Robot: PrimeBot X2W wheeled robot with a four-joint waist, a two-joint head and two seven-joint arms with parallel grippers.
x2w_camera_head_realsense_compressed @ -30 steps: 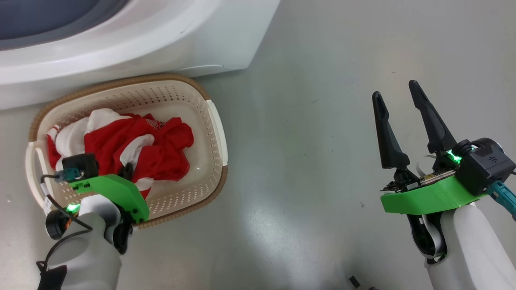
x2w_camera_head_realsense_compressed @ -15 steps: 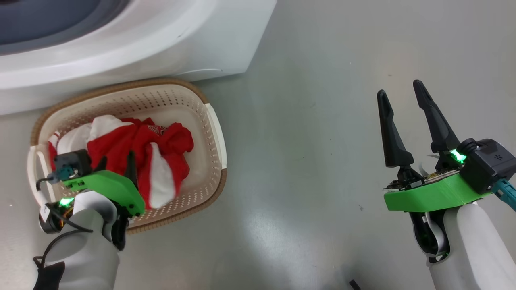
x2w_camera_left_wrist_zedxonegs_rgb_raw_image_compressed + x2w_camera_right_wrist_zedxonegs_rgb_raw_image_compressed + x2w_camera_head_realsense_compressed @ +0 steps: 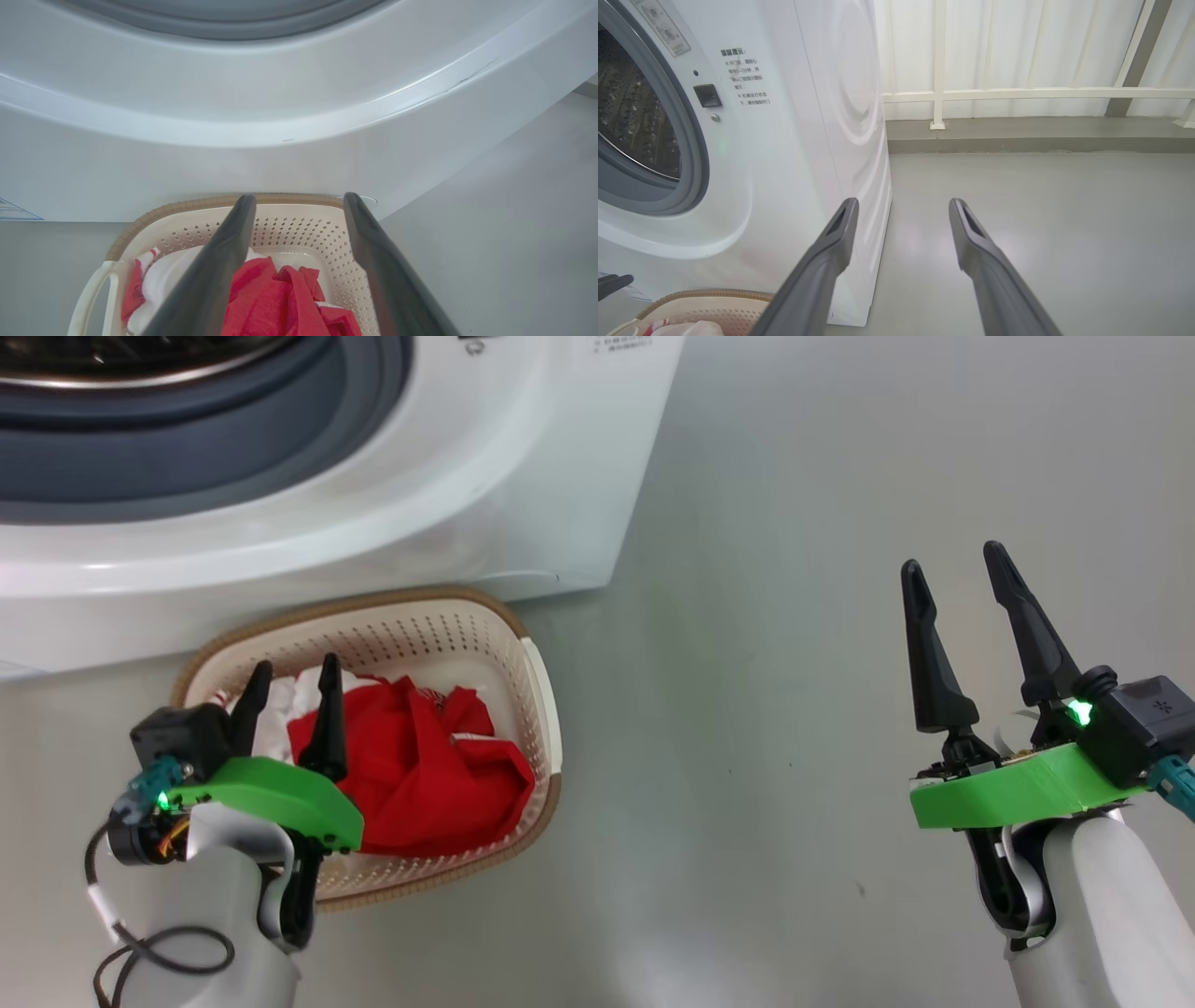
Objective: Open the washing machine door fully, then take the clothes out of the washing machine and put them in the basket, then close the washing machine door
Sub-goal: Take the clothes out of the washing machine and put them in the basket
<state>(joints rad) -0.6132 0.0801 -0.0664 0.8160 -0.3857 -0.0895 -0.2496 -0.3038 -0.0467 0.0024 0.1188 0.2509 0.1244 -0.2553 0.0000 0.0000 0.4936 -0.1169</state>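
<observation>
The red and white clothes [image 3: 420, 784] lie heaped in the cream basket [image 3: 439, 639], which stands on the floor against the front of the white washing machine [image 3: 523, 476]. My left gripper [image 3: 295, 665] hovers open just above the clothes with nothing between its fingers. In the left wrist view the left gripper [image 3: 299, 197] frames the basket [image 3: 299, 228] and the clothes [image 3: 271, 298]. My right gripper [image 3: 951, 556] is open and empty over bare floor to the right. The right gripper [image 3: 903, 200] faces the machine's corner [image 3: 808, 140] and its steel drum [image 3: 630, 126]. The washing machine door is out of view.
Grey floor [image 3: 747, 709] spreads to the right of the machine and basket. A low kerb [image 3: 1017, 135] with a white railing [image 3: 1017, 93] and pale curtain closes off the far side. A black cable loop [image 3: 168, 952] hangs by my left forearm.
My left gripper opened, let go of the red clothes in the basket and rose above them. The head camera tilted up, so more of the machine's opening shows. The right gripper stayed open.
</observation>
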